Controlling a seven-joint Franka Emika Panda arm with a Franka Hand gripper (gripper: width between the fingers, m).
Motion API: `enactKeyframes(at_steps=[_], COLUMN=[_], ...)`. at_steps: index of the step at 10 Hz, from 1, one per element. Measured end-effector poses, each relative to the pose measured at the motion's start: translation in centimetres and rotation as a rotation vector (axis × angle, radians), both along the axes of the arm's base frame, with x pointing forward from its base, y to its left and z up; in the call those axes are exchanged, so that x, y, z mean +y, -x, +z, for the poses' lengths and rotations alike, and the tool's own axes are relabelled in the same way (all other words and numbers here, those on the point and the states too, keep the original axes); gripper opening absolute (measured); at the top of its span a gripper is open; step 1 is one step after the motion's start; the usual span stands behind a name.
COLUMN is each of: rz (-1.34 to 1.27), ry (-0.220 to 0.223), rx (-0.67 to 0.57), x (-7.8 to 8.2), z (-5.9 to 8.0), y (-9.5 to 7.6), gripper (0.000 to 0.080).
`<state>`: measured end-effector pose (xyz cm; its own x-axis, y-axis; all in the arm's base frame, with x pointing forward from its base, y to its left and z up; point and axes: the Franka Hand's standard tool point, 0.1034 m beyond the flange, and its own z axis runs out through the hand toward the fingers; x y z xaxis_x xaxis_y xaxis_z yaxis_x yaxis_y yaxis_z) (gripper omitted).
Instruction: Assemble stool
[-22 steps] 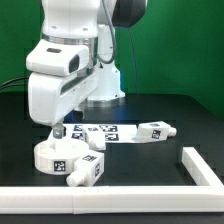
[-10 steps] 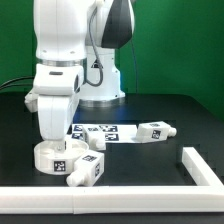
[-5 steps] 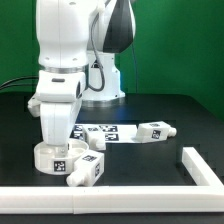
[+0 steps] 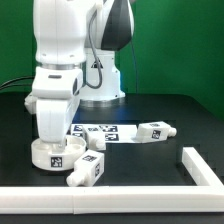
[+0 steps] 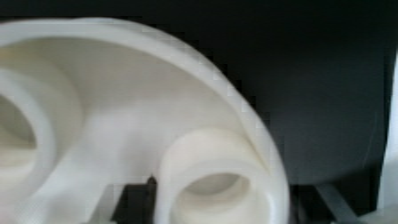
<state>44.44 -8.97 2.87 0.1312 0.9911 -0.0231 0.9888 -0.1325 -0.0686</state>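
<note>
Since a second ago your claw (image 4: 52, 141) has narrowed and now pinches the rim of the seat (image 4: 44, 157), which is just off the table at the exterior view's left. You look to be at the grasp step, so the next move is probably to carry the seat away. Mind the near leg (image 4: 88, 169) just beside the seat. The far leg (image 4: 153, 131) lies past the marker board (image 4: 105, 133).

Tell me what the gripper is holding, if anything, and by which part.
The gripper is shut on the round white plastic stool seat, clamping it at its edge.
</note>
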Motion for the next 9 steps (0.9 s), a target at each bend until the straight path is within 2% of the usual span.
enactKeyframes(at_steps=[2, 3, 4, 5, 7, 8, 9], rz=[-0.036, -0.075, -0.083, -0.101, -0.095, -0.065, -0.032], ry=[0.013, 0.022, 0.028, 0.03, 0.028, 0.024, 0.02], rx=[-0.016, -0.013, -0.011, -0.006, 0.0, 0.004, 0.009], x=[0.3, 1.5, 2.9, 4.3, 8.2, 9.6, 10.1], z=[2.5, 3.8, 4.5, 4.6, 4.1, 4.0, 3.6], y=[-0.9, -1.5, -2.4, -3.5, -6.1, -7.0, -7.7], gripper=[0.0315, 0.0315, 0.0317, 0.0317, 0.0317, 0.0317, 0.0317])
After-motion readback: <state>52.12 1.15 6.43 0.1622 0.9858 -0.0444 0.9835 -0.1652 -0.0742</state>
